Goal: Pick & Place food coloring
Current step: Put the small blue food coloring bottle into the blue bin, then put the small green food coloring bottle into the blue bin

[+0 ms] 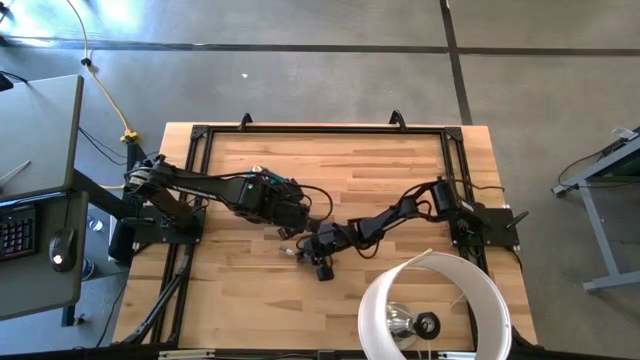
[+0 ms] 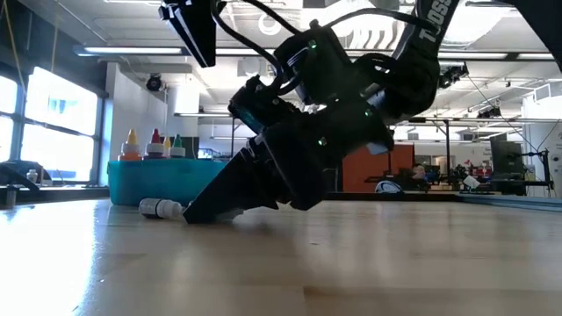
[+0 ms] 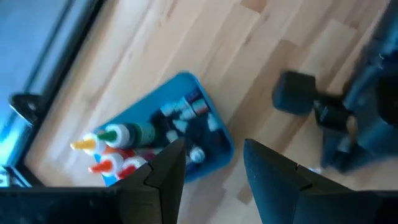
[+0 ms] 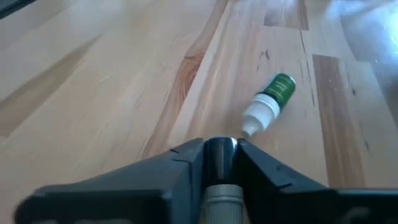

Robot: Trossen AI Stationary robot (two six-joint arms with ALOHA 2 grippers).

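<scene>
A teal bin [image 3: 219, 132] holds several food coloring bottles [image 3: 118, 149], and their orange, red, yellow and green tips [image 2: 155, 140] stand above its rim [image 2: 167, 175]. My left gripper [image 3: 214, 165] hovers open over the bin's edge. One green bottle [image 4: 272, 99] with a white cap lies on its side on the wood [image 1: 290, 252], just beyond my right gripper [image 4: 221, 149]. That gripper slants down toward the table [image 2: 200, 213], shut on a dark little bottle [image 4: 221, 152]. My right gripper pinches a dark small bottle [image 4: 221, 155] between its two fingers. The bottle lies along the fingers, its dark end at their tips and a pale part [image 4: 221, 196] farther back. The fingers slant down toward the table's left; whether the bottle touches the wood I cannot tell.
A lamp with a white shade [image 1: 435, 305] stands at the table's near right corner. A black frame [image 1: 320, 130] runs round the tabletop. The right arm [image 3: 348, 112] lies close beside the bin. Bare wood spreads across the near left part.
</scene>
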